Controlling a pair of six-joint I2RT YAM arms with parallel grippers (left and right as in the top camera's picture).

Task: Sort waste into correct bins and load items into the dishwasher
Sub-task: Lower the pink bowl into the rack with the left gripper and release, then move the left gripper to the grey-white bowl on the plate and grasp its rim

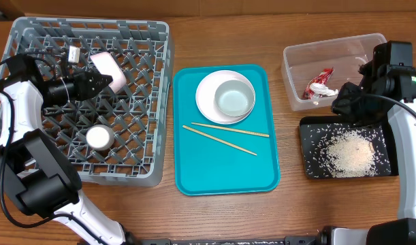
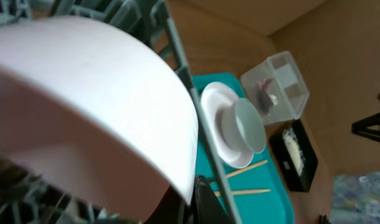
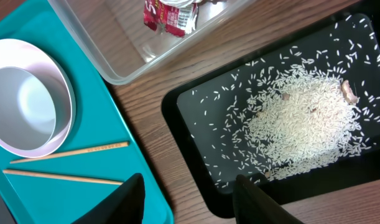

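The left gripper [image 1: 99, 82] is reaching sideways over the rack [image 1: 92, 177], its arm lying low across the rack's left side. It is clamping the edge of the pink bowl [image 1: 107, 67], which is tilting on its side above the lattice toward the rack's back. In the left wrist view the bowl is filling the left half of the frame in a blur. Both dark fingertips are showing beside it at the bottom, but the exact grip is hard to make out. The cup [image 1: 99, 137] is standing on the rack floor nearer the front, apart from the bowl.

The right gripper [image 3: 188, 186] is pointing down with its jaws spread and nothing between them, hanging over the left edge of the black tray [image 3: 199, 146] where it meets the table [image 1: 296, 204]. In the overhead view its arm is covering the tray's back edge and a corner of the tub [image 3: 109, 37]. The rice [image 3: 308, 118] is lying heaped in the black tray, with loose grains scattered around the heap. The wrapper [image 3: 171, 15] is lying in the tub, cut off by the frame's top edge in the right wrist view. On the teal tray [image 1: 221, 170], the grey bowl [image 1: 235, 99] is sitting in the plate [image 1: 206, 95] at the back. The chopsticks [image 1: 228, 129] are lying in a narrow V just in front of it.
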